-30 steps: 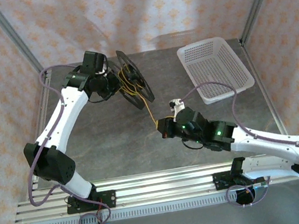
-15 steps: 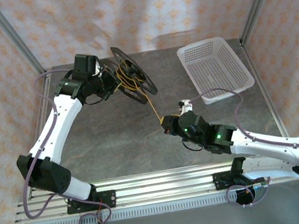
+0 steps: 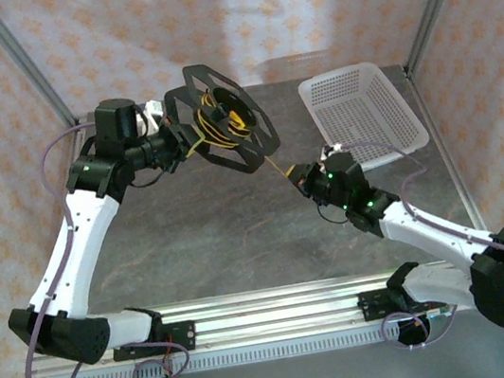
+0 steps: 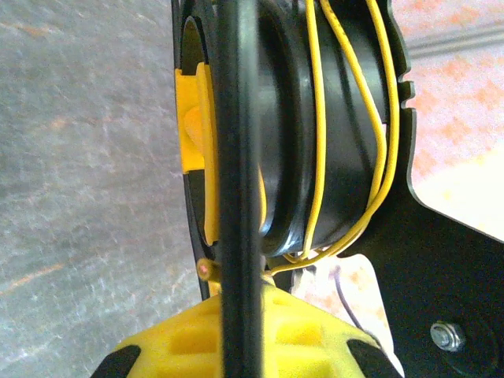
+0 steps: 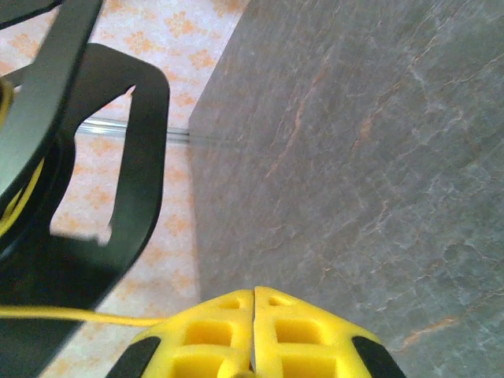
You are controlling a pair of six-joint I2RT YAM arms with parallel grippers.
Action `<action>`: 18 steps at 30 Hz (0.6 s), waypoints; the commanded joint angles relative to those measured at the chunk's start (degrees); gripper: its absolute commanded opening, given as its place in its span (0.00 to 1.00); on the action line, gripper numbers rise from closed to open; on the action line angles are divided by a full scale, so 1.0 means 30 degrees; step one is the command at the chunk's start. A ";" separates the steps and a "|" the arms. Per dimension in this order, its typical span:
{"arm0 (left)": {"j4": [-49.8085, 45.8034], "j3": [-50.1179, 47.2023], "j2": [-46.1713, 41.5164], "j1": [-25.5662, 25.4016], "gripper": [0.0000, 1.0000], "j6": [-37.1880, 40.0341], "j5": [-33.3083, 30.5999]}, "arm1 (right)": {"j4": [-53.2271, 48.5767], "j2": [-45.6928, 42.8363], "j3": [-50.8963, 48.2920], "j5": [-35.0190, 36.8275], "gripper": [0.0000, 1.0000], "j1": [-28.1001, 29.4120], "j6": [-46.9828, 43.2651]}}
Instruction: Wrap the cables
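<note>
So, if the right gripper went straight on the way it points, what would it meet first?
Probably the black octagonal spool: from above, the right gripper points at its near rim. Its wrist view shows that rim off to one side, so it might slip past.

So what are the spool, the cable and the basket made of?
The spool: probably hard plastic, black, smooth sheen on its core. The cable: looks like wire in a smooth yellow plastic coat; bends in loops. The basket: likely white plastic, a grid of holes.
</note>
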 commanded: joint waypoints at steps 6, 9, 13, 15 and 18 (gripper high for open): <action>0.3355 -0.0266 -0.1238 0.0361 0.00 0.1938 0.4503 | 0.2631 0.3783 0.1950 -0.6743 0.00 -0.3914 0.0953; 0.2718 -0.0155 -0.1300 0.0316 0.00 0.2920 0.5356 | 0.3054 0.4846 0.2995 -0.8357 0.00 -0.4995 0.0955; 0.1407 0.0161 -0.1244 0.0040 0.00 0.4622 0.6032 | 0.3476 0.6097 0.4613 -1.0038 0.00 -0.5921 0.1099; 0.1132 0.0206 -0.1183 -0.0234 0.00 0.5207 0.6323 | 0.3620 0.6871 0.5623 -1.1063 0.00 -0.6145 0.1156; 0.0306 0.0488 -0.1033 -0.0918 0.00 0.6594 0.6509 | 0.4678 0.8333 0.7158 -1.3178 0.00 -0.6369 0.1717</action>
